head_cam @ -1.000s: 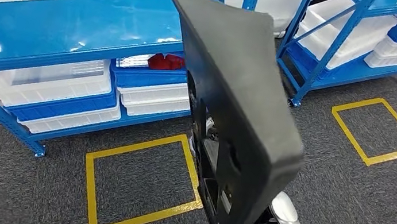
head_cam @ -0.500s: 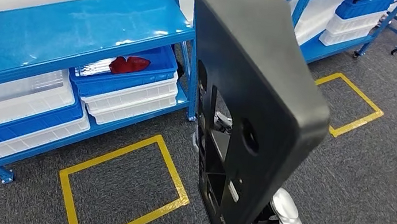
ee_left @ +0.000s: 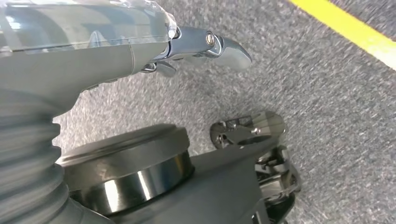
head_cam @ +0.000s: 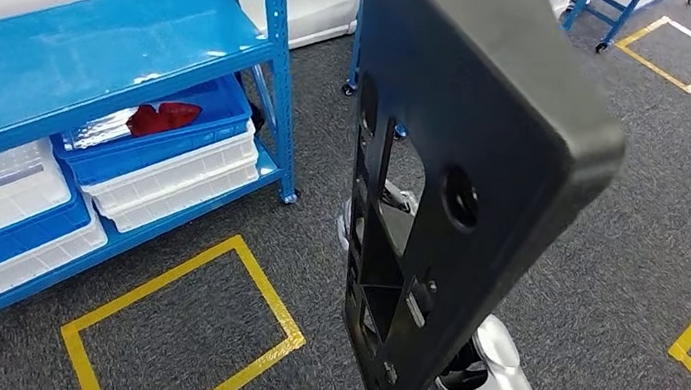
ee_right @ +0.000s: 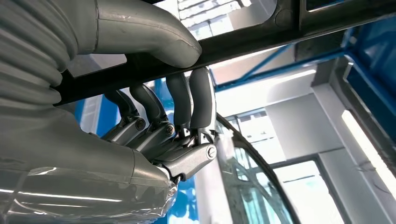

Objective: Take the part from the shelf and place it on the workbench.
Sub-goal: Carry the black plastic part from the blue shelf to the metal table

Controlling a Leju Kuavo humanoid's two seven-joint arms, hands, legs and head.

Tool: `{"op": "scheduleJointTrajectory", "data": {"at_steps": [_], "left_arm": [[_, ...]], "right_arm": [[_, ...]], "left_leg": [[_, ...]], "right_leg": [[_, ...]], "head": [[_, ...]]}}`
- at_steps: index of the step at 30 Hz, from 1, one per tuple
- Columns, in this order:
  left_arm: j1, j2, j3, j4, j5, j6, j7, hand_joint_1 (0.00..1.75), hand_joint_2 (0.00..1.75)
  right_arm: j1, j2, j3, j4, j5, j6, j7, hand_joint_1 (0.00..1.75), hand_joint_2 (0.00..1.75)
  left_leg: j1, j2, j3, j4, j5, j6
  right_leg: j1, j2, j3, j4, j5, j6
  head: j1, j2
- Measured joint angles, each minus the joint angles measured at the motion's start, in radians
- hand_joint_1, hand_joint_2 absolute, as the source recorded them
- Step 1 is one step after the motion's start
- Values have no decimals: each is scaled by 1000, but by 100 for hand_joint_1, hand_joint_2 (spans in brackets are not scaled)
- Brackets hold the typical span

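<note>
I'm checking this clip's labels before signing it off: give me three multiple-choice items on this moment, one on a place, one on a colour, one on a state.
1. Where does the red item lie?
A. On the carpet
B. In a blue bin on the shelf's lower level
C. On the shelf's top level

2. What colour are the taped floor squares?
A. Yellow
B. White
C. Green

3. What is the right robot hand doing?
A. Hanging with nothing in it
B. Resting on a bin
C. Gripping the black panel part

Answers:
1 B: the head view shows it inside the blue bin under the top level of the blue shelf.
2 A: the tape outlines are yellow on the grey carpet.
3 C: the right wrist view shows its thumb and fingers wrapped around a black bar of the part.
</note>
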Motion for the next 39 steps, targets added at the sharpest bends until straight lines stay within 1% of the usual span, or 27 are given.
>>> {"op": "scheduleJointTrajectory", "data": {"at_steps": [2, 4, 6, 7, 8, 9, 10, 11, 13, 15, 17, 18, 20, 21, 22, 23, 24, 25, 26, 28, 30, 31, 33, 35, 37, 38, 39], "left_arm": [[-1, 0, 0, 0, 1, 2, 1, 0, 175], [-3, 1, 0, 0, 3, 3, 2, 0, 175], [-1, 1, 2, 0, 4, 5, 2, 0, 175], [1, 1, 3, 0, 4, 6, 3, 0, 175], [3, 1, 4, 0, 4, 7, 3, 0, 175], [5, 2, 6, 0, 5, 8, 2, 0, 175], [5, 2, 7, 0, 6, 8, 1, 0, 175], [5, 3, 7, 0, 6, 8, 0, 0, 175], [6, 4, 9, 0, 6, 8, -2, 0, 175], [7, 4, 10, 0, 4, 9, -3, 0, 175], [5, 3, 11, 0, 2, 10, -3, 0, 175], [5, 3, 11, 0, 0, 9, -3, 0, 175], [4, 2, 12, 0, -6, 0, -3, 0, 175], [5, 3, 12, 0, -10, -5, -2, 0, 175], [5, 4, 12, 0, -13, -10, 0, 0, 175], [5, 5, 12, 0, -15, -13, 1, 0, 175], [5, 6, 12, 0, -18, -15, 3, 0, 175], [5, 7, 12, 0, -19, -17, 4, 0, 175], [4, 7, 12, 0, -21, -18, 5, 0, 175], [1, 8, 11, 0, -25, -19, 6, 0, 175], [-1, 8, 10, 0, -31, -19, 7, 0, 175], [-2, 8, 8, 0, -33, -20, 8, 0, 175], [-4, 8, 3, 0, -38, -22, 11, 0, 175], [-6, 8, -2, 0, -42, -26, 15, 0, 175], [-4, 9, -5, 0, -45, -29, 18, 0, 175], [-3, 9, -6, 0, -47, -30, 19, 0, 175], [-2, 10, -7, 0, -47, -31, 20, 0, 175]], "right_arm": [[-8, 6, 0, 3, -5, -1, 8, 164, 175], [-15, 12, -2, 6, -7, -2, 14, 164, 175], [-25, 22, -3, 8, -10, -2, 17, 164, 175], [-29, 27, -3, 10, -11, -2, 17, 164, 175], [-30, 30, -3, 13, -12, -2, 18, 164, 175], [-30, 31, -3, 15, -12, -2, 18, 164, 175], [-30, 31, -3, 18, -12, -2, 18, 164, 175], [-30, 31, -4, 19, -12, -2, 19, 164, 175], [-31, 33, -5, 20, -11, -2, 18, 164, 175], [-27, 35, -7, 19, -8, -3, 16, 164, 175], [-16, 35, -12, 18, -2, -4, 10, 164, 175], [-8, 34, -15, 16, 1, -3, 6, 164, 175], [3, 33, -21, 11, 8, -2, -2, 164, 175], [6, 33, -23, 8, 11, -2, -4, 164, 175], [9, 33, -24, 7, 14, -2, -6, 164, 175], [15, 33, -25, 7, 15, -3, -7, 164, 175], [23, 32, -26, 6, 16, -4, -8, 164, 175], [31, 31, -29, 4, 19, -5, -10, 164, 175], [38, 31, -31, 1, 22, -5, -13, 164, 175], [47, 30, -36, -10, 30, -5, -20, 164, 175], [57, 29, -43, -24, 36, -5, -27, 164, 175], [65, 29, -47, -30, 39, -5, -30, 164, 175], [86, 27, -54, -44, 45, -4, -35, 164, 175], [101, 24, -60, -57, 48, -2, -39, 164, 175], [111, 23, -63, -64, 48, -1, -42, 164, 175], [117, 23, -64, -66, 48, -1, -44, 164, 175], [124, 23, -65, -67, 48, 0, -44, 164, 175]], "left_leg": [[-2, 18, 1, 1, -4, -10], [3, -6, -7, 28, -29, -21], [8, -59, -52, 134, -91, -29], [8, -74, -84, 206, -124, -32], [9, -81, -113, 266, -144, -34], [9, -83, -127, 295, -145, -34], [10, -84, -124, 283, -126, -34], [12, -90, -103, 234, -91, -33], [19, -134, -44, 97, -24, -29], [22, -171, -13, 26, -6, -23], [20, -161, -9, 17, -7, -13], [20, -150, -8, 12, -3, -7], [21, -123, -4, 2, 4, 8], [19, -109, -3, 0, 4, 12], [16, -95, -4, 0, 4, 15], [14, -80, -4, 1, 3, 17], [13, -66, -4, 1, 2, 17], [12, -53, -4, 1, 1, 17], [11, -40, -3, 2, 0, 16], [8, -20, -1, 3, -5, 11], [3, -4, 2, 5, -10, 3], [1, 4, 3, 5, -12, -2], [3, 14, 6, 6, -17, -13], [7, -19, -7, 46, -50, -22], [9, -67, -59, 167, -117, -27], [10, -78, -91, 237, -145, -29], [10, -82, -114, 285, -157, -30]], "right_leg": [[1, 23, -4, -2, 4, -11], [-4, 44, -5, -8, 10, -22], [-7, 67, -7, -10, 15, -30], [-7, 79, -8, -10, 16, -32], [-7, 93, -9, -10, 16, -33], [-6, 106, -9, -9, 16, -33], [-7, 119, -9, -7, 17, -33], [-7, 133, -8, -5, 16, -31], [-7, 159, -10, 2, 14, -25], [-9, 182, -20, 7, 17, -12], [-12, 202, -29, 5, 25, 3], [-11, 193, -32, 7, 23, 9], [-7, 142, -56, 56, -9, 17], [-7, 111, -81, 110, -39, 19], [-9, 94, -111, 176, -71, 21], [-11, 88, -139, 236, -94, 23], [-12, 86, -154, 271, -102, 24], [-13, 83, -150, 267, -91, 24], [-14, 76, -126, 225, -66, 23], [-8, 39, -49, 87, -13, 16], [1, 13, -9, 9, 2, 5], [6, 15, -9, 3, -1, -1], [3, 36, -10, -2, 3, -12], [-3, 57, -8, -9, 9, -23], [-5, 81, -8, -11, 12, -30], [-4, 94, -8, -11, 12, -31], [-4, 107, -8, -10, 12, -31]], "head": [[0, 0], [0, 0], [0, 0], [0, 0], [0, 0], [0, 0], [0, 0], [0, 0], [0, 0], [0, 0], [0, 0], [0, 0], [0, 0], [0, 0], [0, 0], [0, 0], [0, 0], [0, 0], [0, 0], [0, 0], [0, 0], [0, 0], [0, 0], [0, 0], [0, 0], [0, 0], [0, 0]]}}
